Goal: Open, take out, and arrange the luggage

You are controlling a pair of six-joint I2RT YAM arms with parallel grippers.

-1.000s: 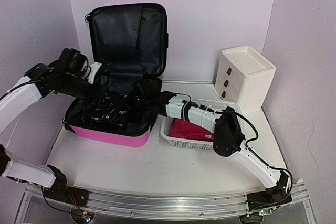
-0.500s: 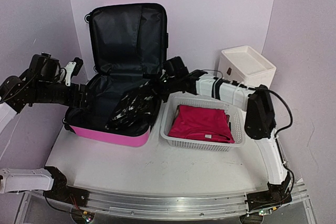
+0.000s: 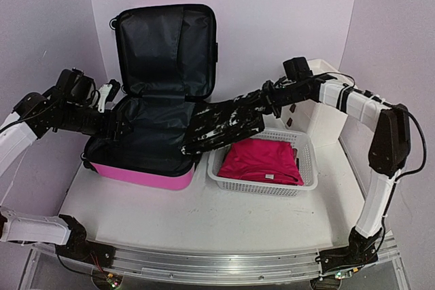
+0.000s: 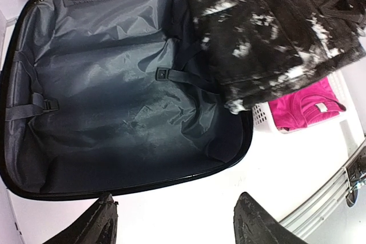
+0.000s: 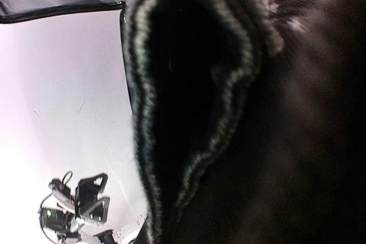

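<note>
Hot-pink hard-shell luggage (image 3: 139, 173): set at table's left rear, lid propped upright, only black lining and straps seen inside.
Black-and-white patterned garment (image 3: 224, 123): drawn out of luggage since earlier frame, now held aloft above luggage's right edge and white mesh basket (image 3: 262, 188).
Right gripper (image 3: 274, 97): clamped on garment's end, swung back toward white plastic drawer stack (image 3: 326, 110).
Left gripper (image 3: 107, 92): spread wide, nothing held, parked beside luggage's left rim.

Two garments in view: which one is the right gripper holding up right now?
The black-and-white patterned garment, gripped at its edge by the right gripper and held in the air. The pink garment lies folded in the white basket, untouched.
</note>
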